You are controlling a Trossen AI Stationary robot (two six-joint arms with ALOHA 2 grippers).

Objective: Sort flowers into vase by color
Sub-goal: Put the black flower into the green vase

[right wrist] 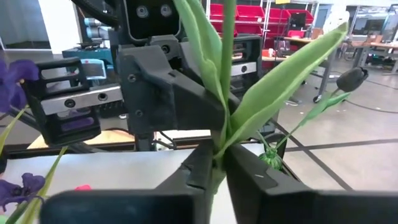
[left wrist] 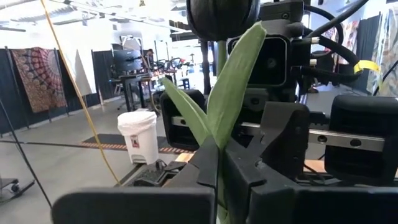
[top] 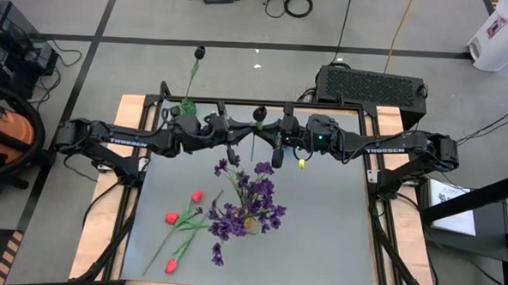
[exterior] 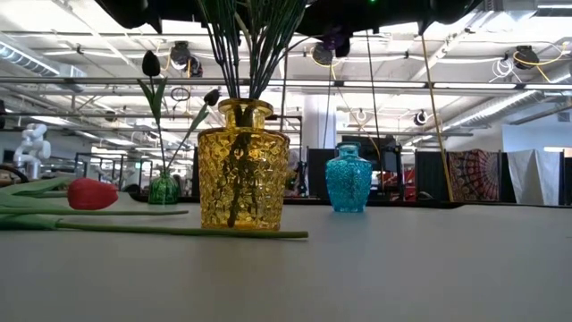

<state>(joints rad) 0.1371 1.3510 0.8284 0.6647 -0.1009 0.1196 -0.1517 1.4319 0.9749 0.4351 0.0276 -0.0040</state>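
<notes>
1. The black-headed flower (top: pixel 259 114) stands upright near the table's back edge, between both grippers; its lower stem shows below them.
2. The left gripper (left wrist: pixel 219 163) is clamped on the stem; the right gripper (right wrist: pixel 219 163) is letting go of it.
3. Purple sprays (top: pixel 250 202) and red tulips (top: pixel 182 218) lie mid-table (top: pixel 336 232), with bare surface to the right.
4. In the low view, the picture's top edge cuts off the stems above the yellow vase.

A black-headed flower (top: pixel 259 114) stands upright at 12 o'clock, its green stem pinched in the left claw. Another black bloom (top: pixel 199 52) leans in the green vase (top: pixel 188 106) at 11 o'clock. Purple sprays (top: pixel 250 202) fill the middle; red tulips (top: pixel 182 218) lie at 8 o'clock.
</notes>
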